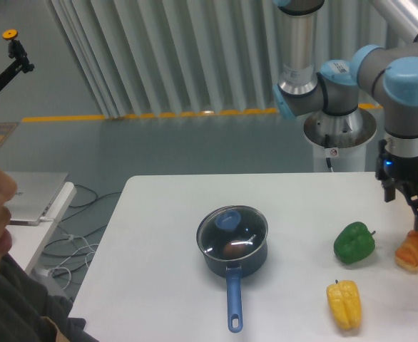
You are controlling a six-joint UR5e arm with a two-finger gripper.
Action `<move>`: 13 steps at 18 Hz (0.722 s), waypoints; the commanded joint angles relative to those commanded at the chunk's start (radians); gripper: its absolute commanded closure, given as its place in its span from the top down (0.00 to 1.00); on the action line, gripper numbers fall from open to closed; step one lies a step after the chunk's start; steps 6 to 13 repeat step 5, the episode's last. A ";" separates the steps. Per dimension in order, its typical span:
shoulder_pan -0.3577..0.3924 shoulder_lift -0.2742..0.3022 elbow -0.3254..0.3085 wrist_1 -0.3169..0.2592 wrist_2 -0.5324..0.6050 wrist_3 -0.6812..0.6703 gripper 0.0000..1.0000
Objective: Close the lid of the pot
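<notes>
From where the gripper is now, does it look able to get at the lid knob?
Probably yes: the knob sits exposed atop the lid, nothing over it. The gripper is off to the side above the bread.
</notes>
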 joint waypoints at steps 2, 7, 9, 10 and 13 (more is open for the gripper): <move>0.002 0.000 0.000 0.000 0.002 0.000 1.00; 0.008 0.000 0.000 -0.002 0.009 0.000 1.00; 0.008 0.000 0.000 -0.002 0.009 0.000 1.00; 0.008 0.000 0.000 -0.002 0.009 0.000 1.00; 0.008 0.000 0.000 -0.002 0.009 0.000 1.00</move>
